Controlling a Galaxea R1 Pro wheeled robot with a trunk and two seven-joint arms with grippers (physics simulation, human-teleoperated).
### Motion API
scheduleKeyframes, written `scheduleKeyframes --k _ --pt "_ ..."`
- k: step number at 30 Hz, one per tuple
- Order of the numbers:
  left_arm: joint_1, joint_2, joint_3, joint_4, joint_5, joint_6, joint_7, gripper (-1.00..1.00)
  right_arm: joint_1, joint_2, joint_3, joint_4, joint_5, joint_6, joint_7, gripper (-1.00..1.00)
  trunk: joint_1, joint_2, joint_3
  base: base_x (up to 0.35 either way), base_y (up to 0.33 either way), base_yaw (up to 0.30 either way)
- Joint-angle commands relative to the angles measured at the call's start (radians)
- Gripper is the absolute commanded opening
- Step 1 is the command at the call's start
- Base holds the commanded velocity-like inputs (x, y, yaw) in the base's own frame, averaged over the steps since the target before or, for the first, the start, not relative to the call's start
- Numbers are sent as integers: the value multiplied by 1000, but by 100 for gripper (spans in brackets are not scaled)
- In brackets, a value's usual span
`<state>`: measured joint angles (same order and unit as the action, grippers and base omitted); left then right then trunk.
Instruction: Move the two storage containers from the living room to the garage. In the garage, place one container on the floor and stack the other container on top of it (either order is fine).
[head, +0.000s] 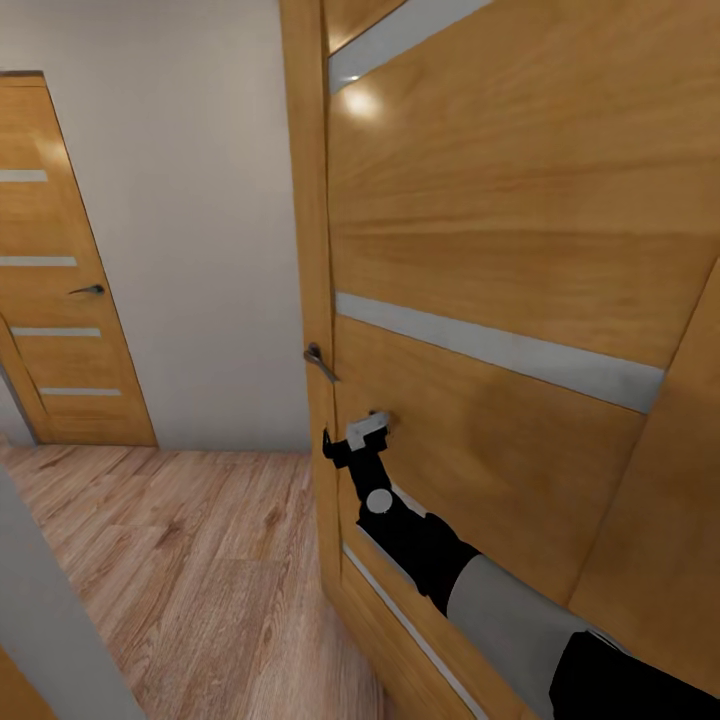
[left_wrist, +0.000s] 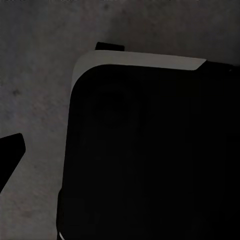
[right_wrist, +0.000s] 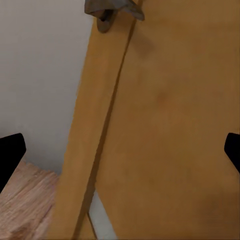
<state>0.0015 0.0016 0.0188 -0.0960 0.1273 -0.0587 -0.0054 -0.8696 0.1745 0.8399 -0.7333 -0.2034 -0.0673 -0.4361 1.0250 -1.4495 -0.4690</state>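
Partly cropped right hand (head: 365, 432), door handle (head: 320, 362) above

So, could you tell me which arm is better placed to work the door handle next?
The right. Its open gripper is raised against the wooden door, just below the handle. The left wrist view shows dark robot housing over grey floor, away from the door.
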Motion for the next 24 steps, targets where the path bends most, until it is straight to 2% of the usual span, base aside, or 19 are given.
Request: scheduleKeyframes --k 1,3,6,9,11,13,16,24 --pt "0 0 1 -1 8 -2 -1 100 -2 0 7 1 -9 0 16 100 0 -1 -1 0 0 0" --pt "0 0 1 -1 8 -1 -1 100 -2 0 8 4 0 32 94 100 0 -1 -1 0 0 0" --pt "0 0 1 -1 8 -1 -1 100 -2 0 8 5 26 76 141 100 0 -1 -1 0 0 0" --pt "1 0 1 -1 8 -1 -1 100 -2 0 7 -1 98 102 159 100 0 -1 -1 0 0 0" --pt "1 0 1 -1 8 -1 -1 100 -2 0 6 -3 140 108 151 100 0 -1 -1 0 0 0" --pt "1 0 1 -1 8 -1 -1 100 -2 0 6 -5 154 111 130 100 0 -1 -1 0 0 0" --pt "1 0 1 -1 8 -1 -1 100 -2 0 5 -5 157 110 71 100 0 -1 -1 0 0 6" --pt "0 0 1 -1 8 -2 -1 100 -2 0 4 -4 152 106 45 100 0 -1 -1 0 0 194"
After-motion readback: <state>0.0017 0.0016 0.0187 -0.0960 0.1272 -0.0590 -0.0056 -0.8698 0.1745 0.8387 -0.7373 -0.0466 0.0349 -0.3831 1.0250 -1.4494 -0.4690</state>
